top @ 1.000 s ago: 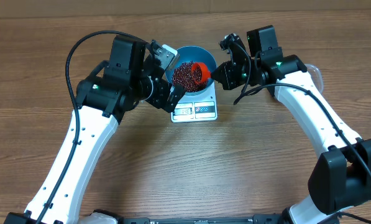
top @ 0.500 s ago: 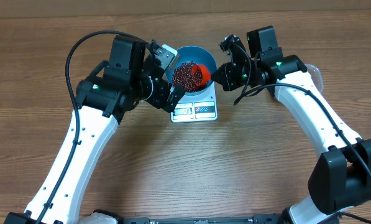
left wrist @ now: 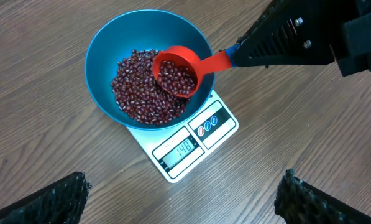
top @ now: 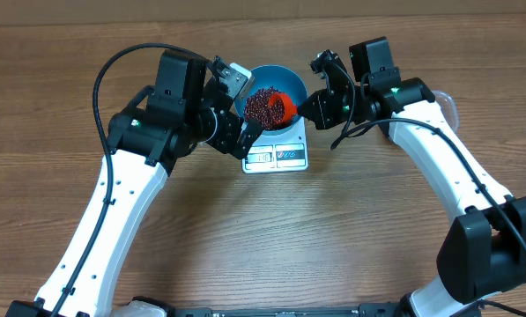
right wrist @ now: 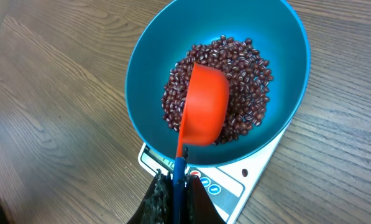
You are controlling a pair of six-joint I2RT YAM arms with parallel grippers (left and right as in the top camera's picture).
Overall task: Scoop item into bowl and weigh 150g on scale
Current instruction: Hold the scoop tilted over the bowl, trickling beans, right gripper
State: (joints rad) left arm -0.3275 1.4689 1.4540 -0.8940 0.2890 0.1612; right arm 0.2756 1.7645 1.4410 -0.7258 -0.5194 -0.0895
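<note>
Your deep, round bright-blue bowl (top: 272,70) sits on the small flat white rectangular scale (top: 280,157) towards 12 o'clock on the wooden table (top: 263,238). The scale's display strip pokes out past the bowl's 6 o'clock edge, and in the left wrist view it appears to read 148. A heap of small dark red-brown beans (top: 259,107) fills the bottom of the bowl. Your right gripper (top: 308,107) reaches in from the bowl's 3 o'clock, fingers pinched tight on the handle of the red plastic scoop (top: 285,104). The scoop's cup hangs tilted inside the bowl, just above the heap, with beans in it. Your left gripper (top: 234,107) hovers at the bowl's 9 o'clock, its fingers (left wrist: 54,199) spread wide and holding nothing.
</note>
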